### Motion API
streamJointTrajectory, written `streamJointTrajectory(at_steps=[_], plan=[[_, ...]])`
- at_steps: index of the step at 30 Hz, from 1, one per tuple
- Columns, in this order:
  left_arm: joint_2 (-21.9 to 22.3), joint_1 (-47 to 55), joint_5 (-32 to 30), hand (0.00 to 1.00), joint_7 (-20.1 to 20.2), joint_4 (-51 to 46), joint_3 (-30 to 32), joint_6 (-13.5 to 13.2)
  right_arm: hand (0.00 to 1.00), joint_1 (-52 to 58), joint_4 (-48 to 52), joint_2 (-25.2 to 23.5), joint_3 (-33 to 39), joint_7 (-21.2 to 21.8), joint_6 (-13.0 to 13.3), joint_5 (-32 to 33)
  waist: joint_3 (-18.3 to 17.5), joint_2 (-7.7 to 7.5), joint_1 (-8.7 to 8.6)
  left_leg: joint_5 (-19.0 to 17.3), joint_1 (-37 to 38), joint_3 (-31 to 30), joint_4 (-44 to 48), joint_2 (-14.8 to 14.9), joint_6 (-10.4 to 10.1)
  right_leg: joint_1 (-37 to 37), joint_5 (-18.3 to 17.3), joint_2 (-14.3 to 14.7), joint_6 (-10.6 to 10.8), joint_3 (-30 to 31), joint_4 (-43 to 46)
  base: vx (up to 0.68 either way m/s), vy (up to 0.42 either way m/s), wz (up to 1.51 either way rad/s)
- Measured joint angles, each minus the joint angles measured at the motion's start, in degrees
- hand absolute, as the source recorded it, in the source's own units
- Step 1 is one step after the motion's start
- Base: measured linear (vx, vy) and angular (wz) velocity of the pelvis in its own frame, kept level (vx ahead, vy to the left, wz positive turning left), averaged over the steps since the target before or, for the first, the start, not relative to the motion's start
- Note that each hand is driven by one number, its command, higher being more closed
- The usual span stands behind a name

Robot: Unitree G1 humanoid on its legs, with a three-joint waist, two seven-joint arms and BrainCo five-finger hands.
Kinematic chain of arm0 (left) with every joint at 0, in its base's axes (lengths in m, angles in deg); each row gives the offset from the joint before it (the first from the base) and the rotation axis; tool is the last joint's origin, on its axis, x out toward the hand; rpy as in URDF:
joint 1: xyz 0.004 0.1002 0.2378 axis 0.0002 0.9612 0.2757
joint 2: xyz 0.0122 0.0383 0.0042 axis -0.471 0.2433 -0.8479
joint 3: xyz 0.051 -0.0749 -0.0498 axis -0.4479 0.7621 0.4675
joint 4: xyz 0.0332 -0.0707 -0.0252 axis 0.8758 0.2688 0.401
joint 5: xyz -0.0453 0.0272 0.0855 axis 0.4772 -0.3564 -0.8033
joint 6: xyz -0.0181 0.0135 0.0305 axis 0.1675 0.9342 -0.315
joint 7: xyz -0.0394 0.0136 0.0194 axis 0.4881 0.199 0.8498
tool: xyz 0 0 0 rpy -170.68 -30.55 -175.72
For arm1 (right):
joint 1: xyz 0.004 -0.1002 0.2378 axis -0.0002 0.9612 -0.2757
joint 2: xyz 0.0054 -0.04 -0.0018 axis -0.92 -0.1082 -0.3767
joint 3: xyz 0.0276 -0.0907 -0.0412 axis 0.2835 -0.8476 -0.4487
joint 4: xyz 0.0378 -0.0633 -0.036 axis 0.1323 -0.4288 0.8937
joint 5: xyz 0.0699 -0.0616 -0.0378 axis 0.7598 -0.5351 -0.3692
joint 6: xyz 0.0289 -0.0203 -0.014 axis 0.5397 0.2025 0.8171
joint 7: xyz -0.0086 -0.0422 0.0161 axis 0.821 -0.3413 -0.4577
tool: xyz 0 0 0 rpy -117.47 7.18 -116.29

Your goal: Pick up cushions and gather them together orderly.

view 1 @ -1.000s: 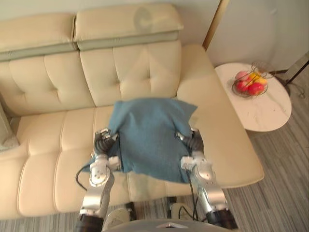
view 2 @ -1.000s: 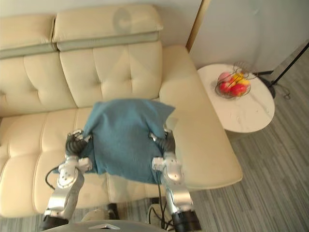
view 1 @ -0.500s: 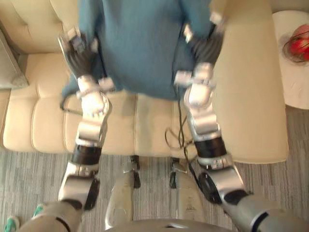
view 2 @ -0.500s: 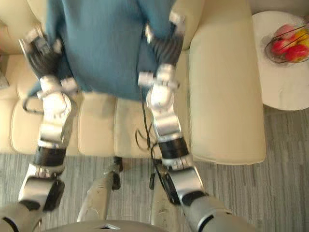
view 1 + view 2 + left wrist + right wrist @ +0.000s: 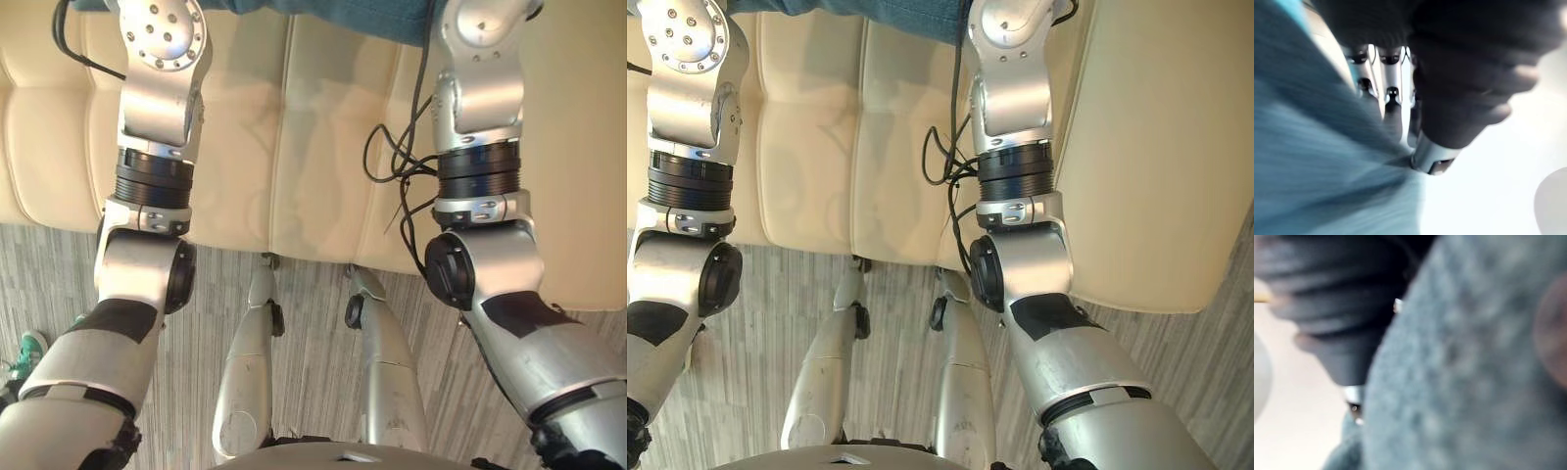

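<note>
Above the sofa (image 5: pixel 323 147) seat, the cushion (image 5: pixel 1312 161) hung squeezed between both hands, the left hand (image 5: pixel 1459 88) laying straight fingers (image 5: pixel 1392 73) flat against its side, probably to keep it square, while the right hand (image 5: pixel 1337 308) pressed close, its state impossible to tell.
</note>
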Motion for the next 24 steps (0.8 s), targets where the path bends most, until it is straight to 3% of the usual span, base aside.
streamJointTrajectory(at_steps=[4,6,8,13,20,24], plan=[[2.45,2.10,1.72,0.00,1.26,0.01,0.08,-0.05,0.00,0.83,-1.58,0.08,0.00,1.20,-1.39,2.42,0.52,-0.03,-0.04,0.19,-0.77,0.07,-0.01,0.18,0.18,-1.28,-0.76,-0.05,-0.77,-0.34,1.66,0.00,0.032,0.06],[3.38,6.29,2.94,0.00,2.46,0.00,0.06,-0.16,0.00,3.79,-0.10,0.11,0.11,1.27,-1.53,3.67,0.56,-0.10,-0.57,-3.98,-1.03,2.91,-0.04,0.79,-0.49,-1.95,-1.14,-0.32,-0.80,-0.27,2.20,-0.04,0.038,0.03],[3.49,9.11,3.63,0.00,3.14,0.02,0.17,-0.14,0.00,5.07,1.87,0.14,0.21,1.40,-1.21,5.19,0.68,-0.30,-1.19,-5.29,-1.39,6.02,-0.03,1.29,-1.73,-2.14,-0.80,-0.63,-0.69,-0.13,1.27,-0.03,0.038,0.01],[3.67,14.98,5.68,0.00,5.30,1.78,0.77,0.24,0.00,12.66,4.69,0.07,1.47,1.92,-0.48,7.18,1.24,-1.26,-1.79,-1.51,-1.35,9.04,0.02,1.84,1.95,-3.44,-1.61,-0.15,-0.24,1.47,3.00,0.00,0.027,-0.11],[0.82,21.57,5.70,0.00,6.80,-0.47,2.64,0.24,0.00,22.16,7.47,1.65,2.52,5.60,-0.48,8.03,1.40,-1.55,-2.19,-2.25,2.63,10.08,0.60,1.60,2.73,-1.91,-4.18,-0.39,-0.44,3.49,6.96,0.00,-0.059,-0.03],[-0.84,33.20,5.62,0.00,7.92,-9.95,6.99,-0.07,0.00,36.71,18.83,5.80,2.88,8.36,-0.01,7.88,1.52,-1.83,-3.29,-4.94,6.93,10.06,3.05,1.90,2.66,2.63,-6.41,-0.53,-0.13,3.68,8.53,-0.04,-0.136,0.00]])
